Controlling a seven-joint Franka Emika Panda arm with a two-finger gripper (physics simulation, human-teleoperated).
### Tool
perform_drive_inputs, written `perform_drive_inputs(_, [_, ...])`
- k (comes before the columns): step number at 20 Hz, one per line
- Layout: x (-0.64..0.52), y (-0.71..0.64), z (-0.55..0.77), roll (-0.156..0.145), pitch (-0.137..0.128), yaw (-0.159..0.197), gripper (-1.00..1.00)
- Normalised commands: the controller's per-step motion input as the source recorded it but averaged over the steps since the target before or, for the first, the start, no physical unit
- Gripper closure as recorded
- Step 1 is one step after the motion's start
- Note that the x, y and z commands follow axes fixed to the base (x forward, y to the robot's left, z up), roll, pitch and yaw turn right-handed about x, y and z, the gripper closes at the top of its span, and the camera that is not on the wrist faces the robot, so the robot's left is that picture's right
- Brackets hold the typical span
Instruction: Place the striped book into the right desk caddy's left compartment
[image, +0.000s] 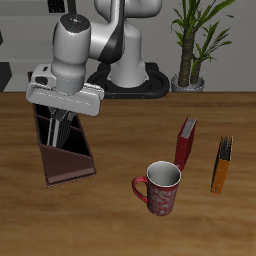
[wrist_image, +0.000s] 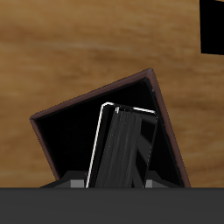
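Wood table (image: 120, 215), plant behind. Gripper (image: 62, 112) clamps the striped book (wrist_image: 122, 147) upright, w/ lower edge already inside the right desk caddy (image: 70, 170), near end, prob. lined up for release.

The caddy (image: 66, 150) sits on the desk (image: 120, 225) toward 9 o'clock, its long axis running front to back. The tool (image: 62, 112) hangs directly above its front part, with the striped book (wrist_image: 124, 149) upright below it, reaching down inside a compartment between the caddy's walls. The mug (image: 161, 188) stands nearer the front edge, at about 5 o'clock. Just behind it, at 3 o'clock, stands the red book (image: 185, 142); the orange book (image: 221, 164) stands beyond that, apart from both. A plant (image: 193, 45) stands behind the desk at 1 o'clock.
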Motion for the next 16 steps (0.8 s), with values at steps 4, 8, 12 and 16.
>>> perform_drive_inputs(4, [0.08, 0.01, -0.21, -0.001, 0.035, -0.012, 1.00])
perform_drive_inputs(8, [0.11, 0.01, -0.25, -0.002, 0.040, 0.002, 1.00])
perform_drive_inputs(12, [0.11, -0.03, -0.19, -0.024, 0.061, -0.015, 1.00])
perform_drive_inputs(16, [0.11, -0.01, -0.22, -0.011, 0.101, 0.017, 1.00])
